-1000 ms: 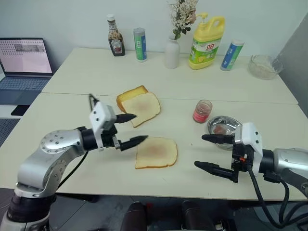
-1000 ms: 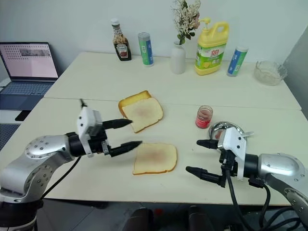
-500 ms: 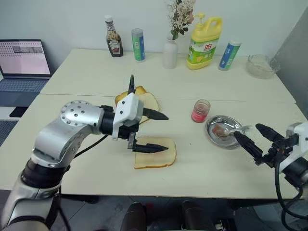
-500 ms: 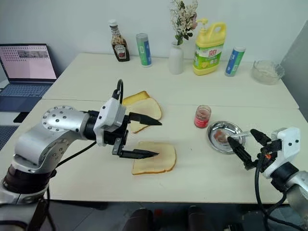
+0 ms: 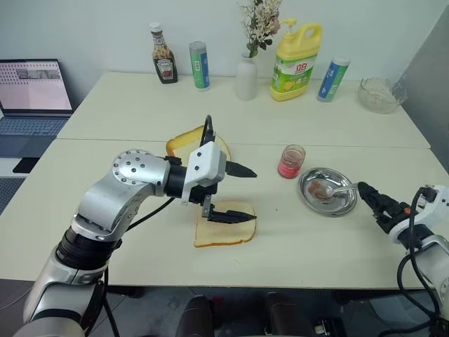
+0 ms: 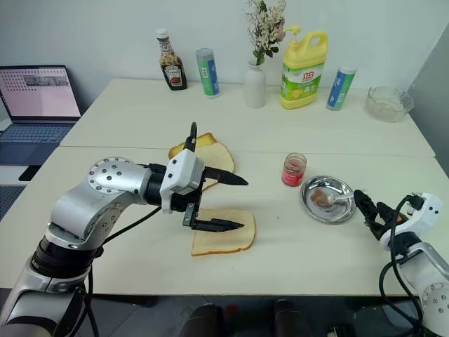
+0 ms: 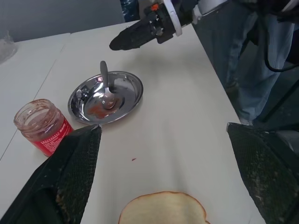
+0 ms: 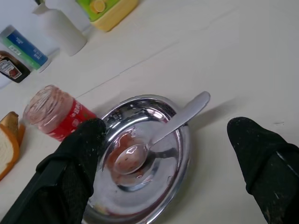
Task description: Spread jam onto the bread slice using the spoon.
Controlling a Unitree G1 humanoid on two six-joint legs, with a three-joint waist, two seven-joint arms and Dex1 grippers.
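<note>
A: Bread slice (image 5: 224, 226) is lying flat on the table (image 5: 109, 146), near the front edge. Where is the left gripper (image 5: 245, 193) standing?

B: It is hanging over the slice with its two black fingers spread wide. Both fingers are sitting well above the bread, at about the same height. It is holding nothing, and neither finger is touching the bread.

A: And the right gripper (image 6: 370, 208)?

B: It is also standing wide open and empty. It is pointing toward the round steel dish (image 8: 180, 144), just beside its rim, but it is not touching it.

A: Where is the spoon (image 8: 161, 133) resting?

B: It is lying in the dish. Its bowl is sitting in the middle of the dish with a little red paste on it, and its handle is leaning over the rim, toward the right gripper.

A: And the jam (image 7: 42, 128)?

B: It is lying in the dish under the spoon, and the small glass jar is standing upright just beside the dish, without a lid. More bread (image 5: 189, 144) is lying behind the left gripper.
</note>
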